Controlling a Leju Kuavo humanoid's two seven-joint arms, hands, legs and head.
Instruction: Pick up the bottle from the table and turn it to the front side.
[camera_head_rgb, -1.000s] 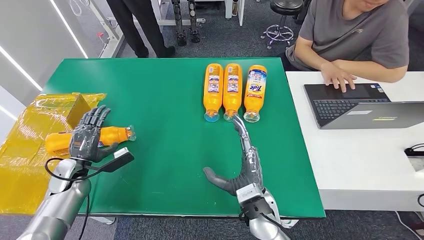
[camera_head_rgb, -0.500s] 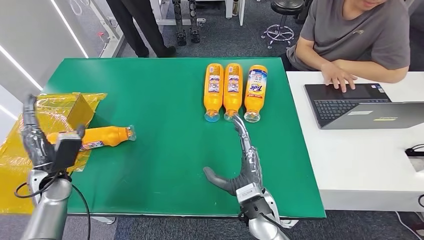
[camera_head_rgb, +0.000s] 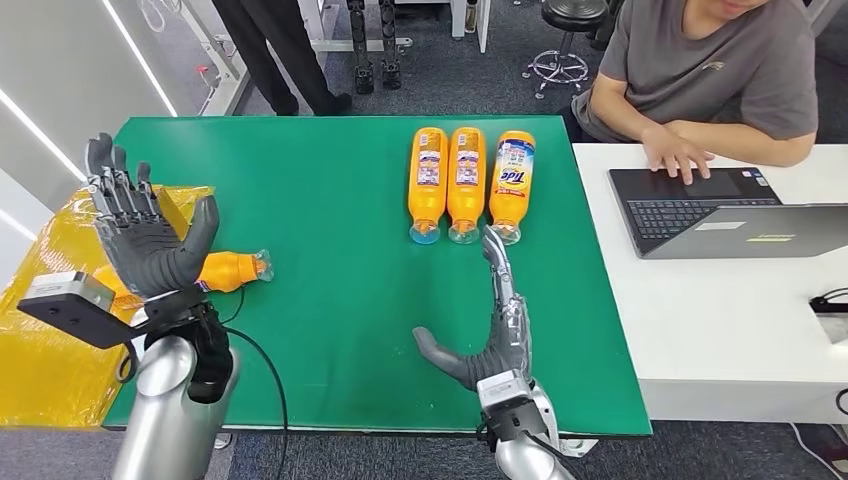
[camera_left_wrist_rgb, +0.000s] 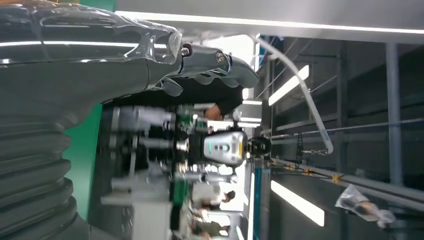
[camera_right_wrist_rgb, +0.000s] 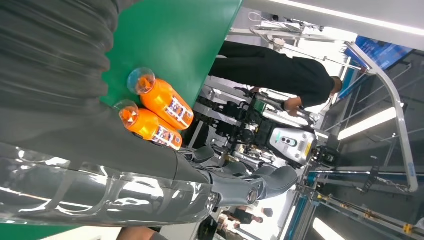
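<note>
- The left hand (camera_head_rgb: 150, 243) is raised above the table's left edge, palm turned up toward the camera, fingers spread and holding nothing.
- The bottle (camera_head_rgb: 228, 269) lies on its side on the green table (camera_head_rgb: 330, 200), mostly hidden behind that hand; its neck and clear cap show at about 3 o'clock from the palm.
- Its long axis runs roughly 9 to 3 o'clock across the table, cap toward 3, body running back toward the yellow plastic sheet (camera_head_rgb: 50, 300).
- I judge the left hand to be far the nearer one: the bottle sits just beyond and below it, so the coming move calls for turning the palm down over the body.
- The right hand (camera_head_rgb: 495, 330) is held empty above the table, fingers stretched toward 12 o'clock; in the head view the fingertips reach the caps of three orange bottles (camera_head_rgb: 468, 182) lying side by side, well apart from the task bottle.
</note>
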